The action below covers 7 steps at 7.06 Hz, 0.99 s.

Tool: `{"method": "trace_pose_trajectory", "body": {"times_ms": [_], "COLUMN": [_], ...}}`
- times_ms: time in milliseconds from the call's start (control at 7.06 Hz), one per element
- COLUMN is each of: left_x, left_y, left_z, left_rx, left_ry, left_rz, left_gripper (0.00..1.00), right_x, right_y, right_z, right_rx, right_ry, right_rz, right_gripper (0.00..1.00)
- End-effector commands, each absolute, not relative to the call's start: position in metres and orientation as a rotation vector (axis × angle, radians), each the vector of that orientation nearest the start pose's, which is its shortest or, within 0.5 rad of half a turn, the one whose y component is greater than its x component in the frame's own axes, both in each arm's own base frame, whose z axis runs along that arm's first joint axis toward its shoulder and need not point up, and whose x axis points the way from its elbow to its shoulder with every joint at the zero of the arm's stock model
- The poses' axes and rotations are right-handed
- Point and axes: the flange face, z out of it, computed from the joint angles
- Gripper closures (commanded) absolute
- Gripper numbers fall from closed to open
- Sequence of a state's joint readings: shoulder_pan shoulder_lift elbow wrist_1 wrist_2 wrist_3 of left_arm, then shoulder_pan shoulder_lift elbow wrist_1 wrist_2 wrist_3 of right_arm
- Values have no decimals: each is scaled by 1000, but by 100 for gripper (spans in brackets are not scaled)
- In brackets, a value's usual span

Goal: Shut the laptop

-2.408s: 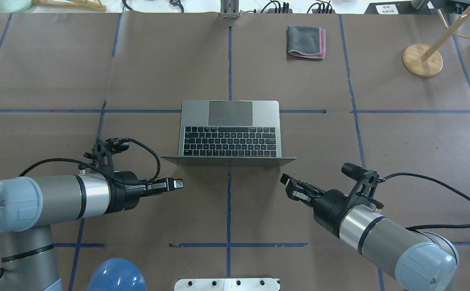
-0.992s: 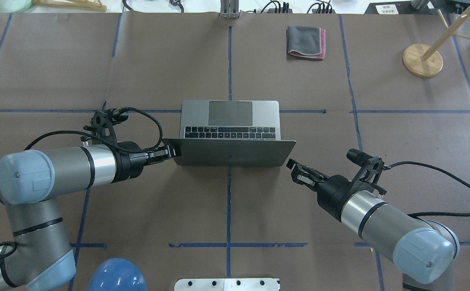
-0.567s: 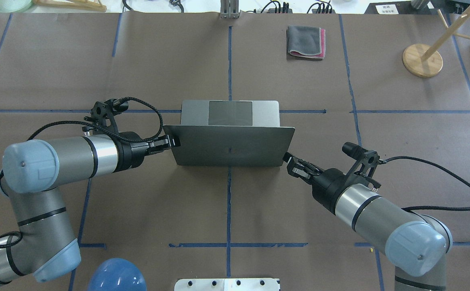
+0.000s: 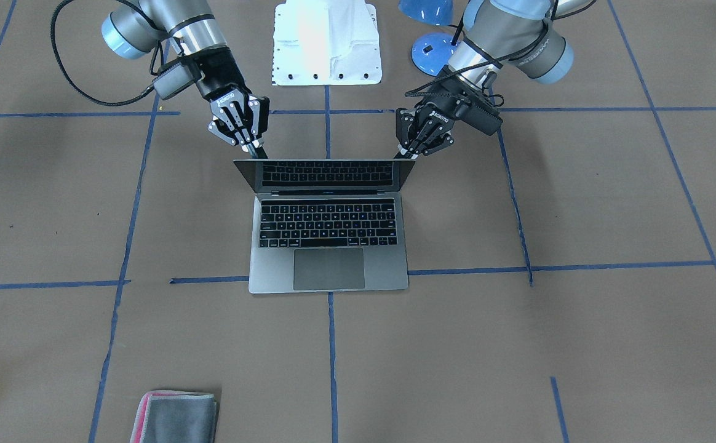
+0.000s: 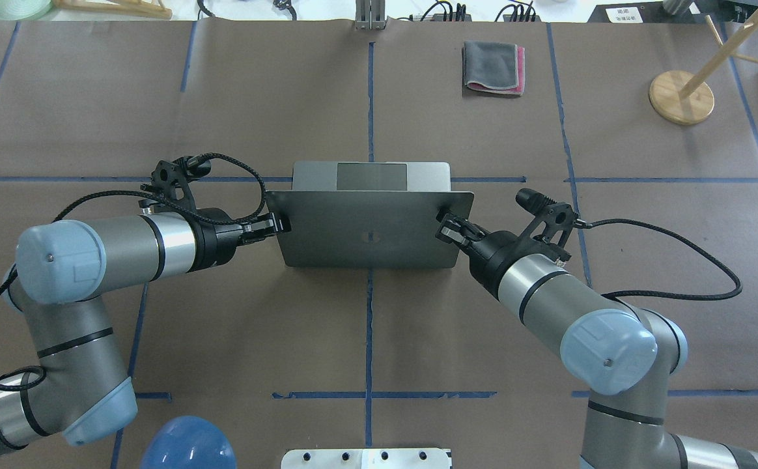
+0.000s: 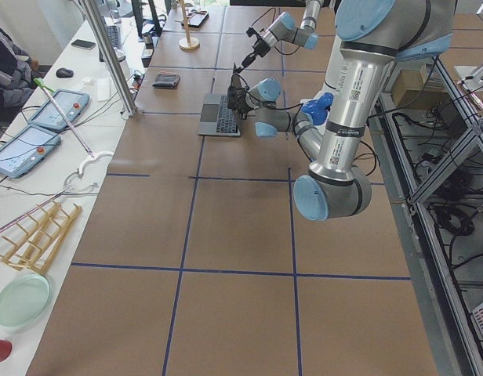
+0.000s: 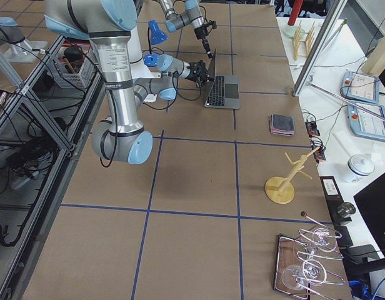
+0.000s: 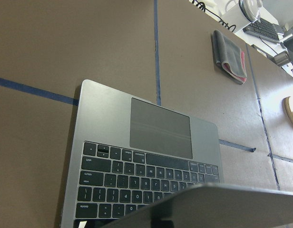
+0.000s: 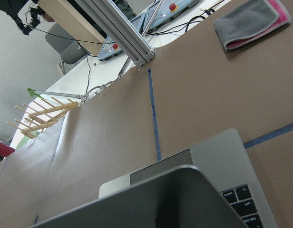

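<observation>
The space-grey laptop [image 5: 369, 228] lies at the table's middle, its lid half lowered over the black keyboard [image 4: 327, 223]. The screen [image 4: 327, 172] leans toward the keys. My left gripper [image 5: 279, 225] is shut, with its tips against the lid's left edge; in the front view it is on the right [image 4: 406, 151]. My right gripper [image 5: 447, 229] is shut, with its tips on the lid's right corner; in the front view it is on the left [image 4: 254, 147]. The wrist views show the lid's edge [image 8: 208, 206] [image 9: 151, 199], over the keys in the left one and over the trackpad in the right one. No fingers show in them.
A folded grey-and-pink cloth [image 5: 493, 67] lies at the far side, right of centre. A wooden stand [image 5: 680, 96] is at the far right. A blue dome [image 5: 187, 443] and a white base plate [image 5: 366, 458] are at the near edge.
Both arms have moved forward to the lid. The lid has tipped from almost upright down over the keyboard, and now hides the keys from overhead. The right gripper has reached the lid's right corner.
</observation>
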<state>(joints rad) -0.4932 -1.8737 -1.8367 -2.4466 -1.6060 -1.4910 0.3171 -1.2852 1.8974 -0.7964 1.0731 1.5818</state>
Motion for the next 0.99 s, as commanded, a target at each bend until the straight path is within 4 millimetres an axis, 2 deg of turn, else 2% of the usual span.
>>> {"method": "trace_pose_trajectory", "body": {"times_ms": [0,283,567,850], "left_x": [445,450,460,474], "left_y": [-387,-399,-420,-443], "left_z": [272,270,265,270], "left_rx": [381,388,387,393], "left_ry": [1395,1383,1330,1300], "left_rz": [-314,-327,-351,-372], "left_gripper": [100,100,100,100], "right_x": [-471,-472,-487,-488], "right_y": [-366,-375,-386,-393], "right_z": [266,270,269,272], "right_rx": [629,630,632,624], "right_ry": [-1268,-1251,-1240,-1232], "right_rz": [627,631,643,640], "right_gripper": [100,100,100,100]}}
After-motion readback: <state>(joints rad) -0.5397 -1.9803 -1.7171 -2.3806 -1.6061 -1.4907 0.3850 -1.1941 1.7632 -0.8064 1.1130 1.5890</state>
